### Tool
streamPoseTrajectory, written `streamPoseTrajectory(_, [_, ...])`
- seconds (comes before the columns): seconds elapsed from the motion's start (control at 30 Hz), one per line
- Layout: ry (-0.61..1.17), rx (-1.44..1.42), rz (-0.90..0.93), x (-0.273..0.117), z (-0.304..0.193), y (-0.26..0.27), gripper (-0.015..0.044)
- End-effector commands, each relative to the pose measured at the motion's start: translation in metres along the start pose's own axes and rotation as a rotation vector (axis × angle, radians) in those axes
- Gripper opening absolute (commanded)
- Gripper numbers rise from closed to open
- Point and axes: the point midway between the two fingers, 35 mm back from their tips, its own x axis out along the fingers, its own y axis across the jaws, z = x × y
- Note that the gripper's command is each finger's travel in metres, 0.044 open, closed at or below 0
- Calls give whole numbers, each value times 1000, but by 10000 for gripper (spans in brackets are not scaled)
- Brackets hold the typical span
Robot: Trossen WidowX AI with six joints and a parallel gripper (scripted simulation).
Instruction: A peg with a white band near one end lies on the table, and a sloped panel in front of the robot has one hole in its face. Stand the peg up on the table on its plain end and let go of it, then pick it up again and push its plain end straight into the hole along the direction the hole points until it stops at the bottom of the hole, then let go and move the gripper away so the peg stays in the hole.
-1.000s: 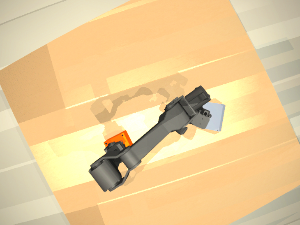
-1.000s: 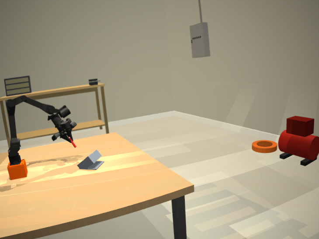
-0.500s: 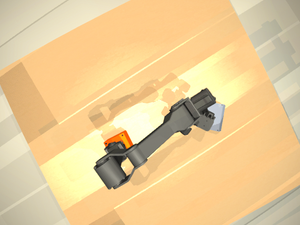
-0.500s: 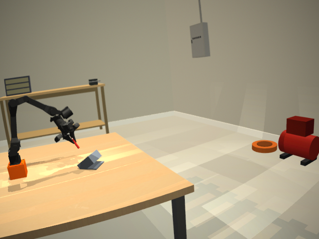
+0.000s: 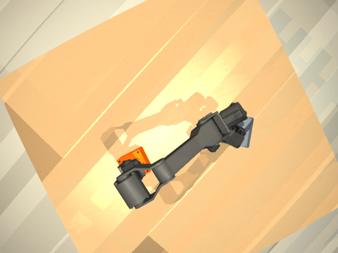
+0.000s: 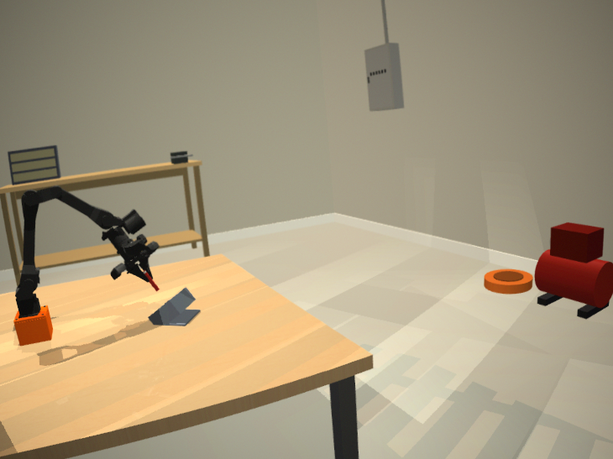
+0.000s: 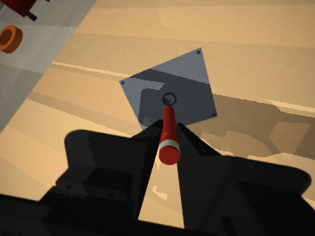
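Gripped peg lined up for the panel's single hole

The gripper (image 5: 236, 137) (image 6: 144, 274) (image 7: 169, 125) is closed firmly on the red peg (image 6: 152, 281) (image 7: 169, 128), holding it tilted above the table (image 5: 140, 67) (image 6: 204, 378) (image 7: 268, 27). In the wrist view, its plain end points to 12 o'clock and the white band (image 7: 169, 143) sits toward 6. The hole (image 7: 169, 98) appears just beyond the plain end, also at 12. From the peg, the sloped panel (image 5: 248, 136) (image 6: 176, 303) (image 7: 195, 89) lies toward half past four in the exterior view, with a gap between them.

The step in hand looks like the approach to insertion, presumably with the standing done. Next, the tilt should be matched to the hole's direction, then the peg pushed straight down it; an off-axis tip could catch the rim.

Outward, the orange base (image 5: 141, 154) (image 6: 34, 328) lies from the panel toward half past eight in the top view.

Count: one gripper, one peg, one band, one panel, one hole, one base.
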Motion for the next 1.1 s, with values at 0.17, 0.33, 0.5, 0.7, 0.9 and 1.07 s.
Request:
streamPoseTrajectory(0.17, [-2, 0, 2, 12, 1, -1, 0])
streamPoseTrajectory(0.33, [-4, 2, 2, 16, 2, -1, 0])
streamPoseTrajectory(0.5, [-5, 4, 2, 20, 2, -1, 0])
streamPoseTrajectory(0.7, [-5, 6, 2, 29, 2, -1, 0])
streamPoseTrajectory(0.9, [-6, 6, 2, 38, 2, -1, 0])
streamPoseTrajectory(1.07, [-8, 11, -1, 36, 2, -2, 0])
